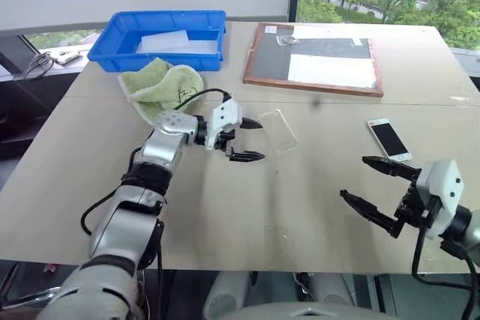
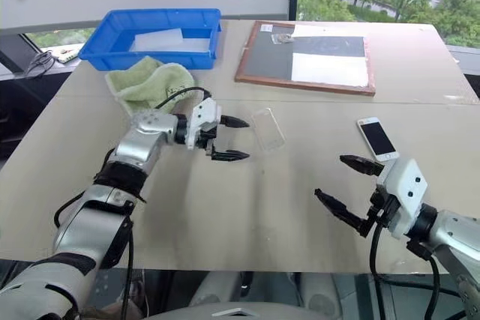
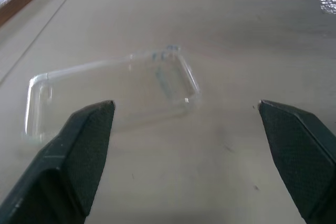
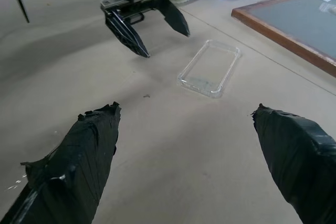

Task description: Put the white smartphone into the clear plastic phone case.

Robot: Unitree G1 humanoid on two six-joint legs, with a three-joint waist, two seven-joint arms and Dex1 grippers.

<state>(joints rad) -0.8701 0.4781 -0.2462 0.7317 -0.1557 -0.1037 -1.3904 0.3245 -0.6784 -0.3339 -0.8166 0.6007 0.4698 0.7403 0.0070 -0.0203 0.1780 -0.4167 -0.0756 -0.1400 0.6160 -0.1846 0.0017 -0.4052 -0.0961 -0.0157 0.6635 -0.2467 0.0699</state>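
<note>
The clear plastic phone case [image 1: 280,131] lies flat and empty in the middle of the tan table [image 1: 225,207]. My left gripper [image 1: 253,140] hovers open just to its left, fingers pointing at it, nothing between them. In the left wrist view the case [image 3: 113,90] sits just beyond the fingertips [image 3: 89,129]. The white smartphone [image 1: 389,139] lies screen up at the right of the table, apart from the case. My right gripper [image 1: 371,179] stands open near the front right edge, below the phone, holding nothing. The right wrist view shows the case [image 4: 209,68] and my left gripper [image 4: 157,30].
A green cloth [image 1: 161,86] lies behind my left arm. A blue bin [image 1: 159,35] holding a whitish sheet stands at the back left. A wood-framed dark board [image 1: 313,59] with white sheets lies at the back centre.
</note>
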